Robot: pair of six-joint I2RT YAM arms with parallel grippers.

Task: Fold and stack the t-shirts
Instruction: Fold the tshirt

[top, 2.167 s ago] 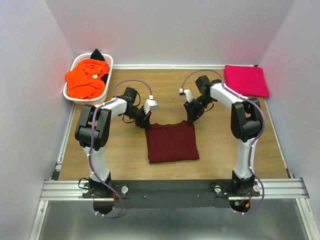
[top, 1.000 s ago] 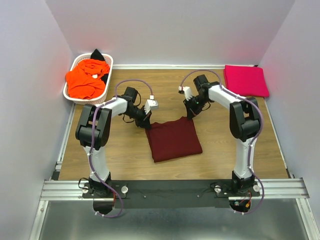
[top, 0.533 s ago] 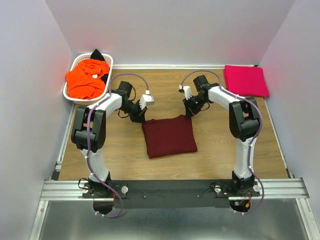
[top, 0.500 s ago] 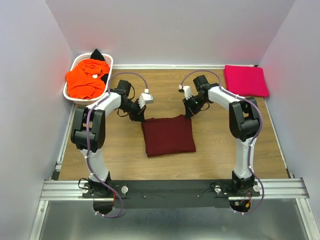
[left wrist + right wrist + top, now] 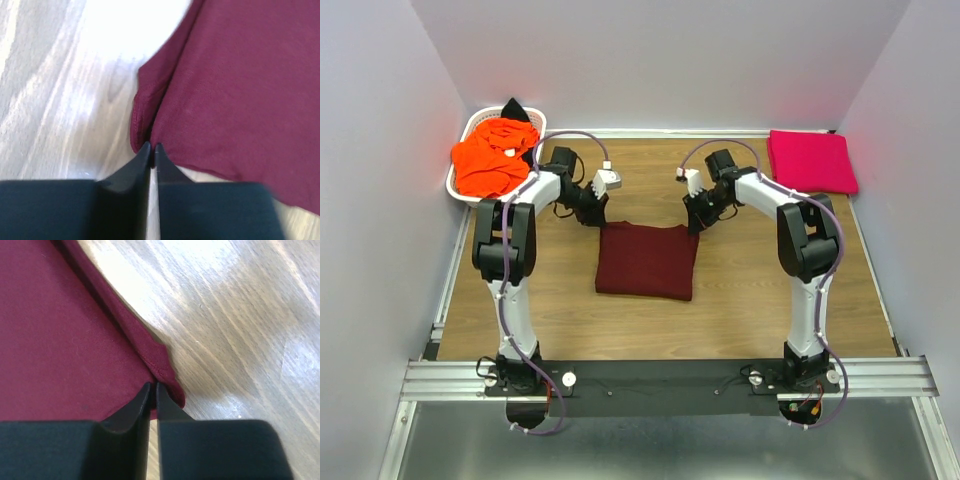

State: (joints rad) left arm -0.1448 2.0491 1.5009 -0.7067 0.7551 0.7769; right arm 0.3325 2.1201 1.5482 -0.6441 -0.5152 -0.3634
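A folded dark maroon t-shirt lies flat on the wooden table in the middle of the top view. My left gripper is at its far left corner and my right gripper at its far right corner. In the left wrist view the fingertips stand almost together, pinching the hemmed corner of the maroon cloth. In the right wrist view the gripper is likewise nearly closed on the corner of the shirt. A folded bright pink t-shirt lies at the far right.
A white lattice basket at the far left holds a crumpled orange t-shirt and a black one. Purple walls close in the table on three sides. A metal rail runs along the near edge.
Both grippers have drawn the maroon shirt to the left and toward the back, and it now lies squarer. The left arm has swung toward the basket. Both pairs of jaws show a thin slit.
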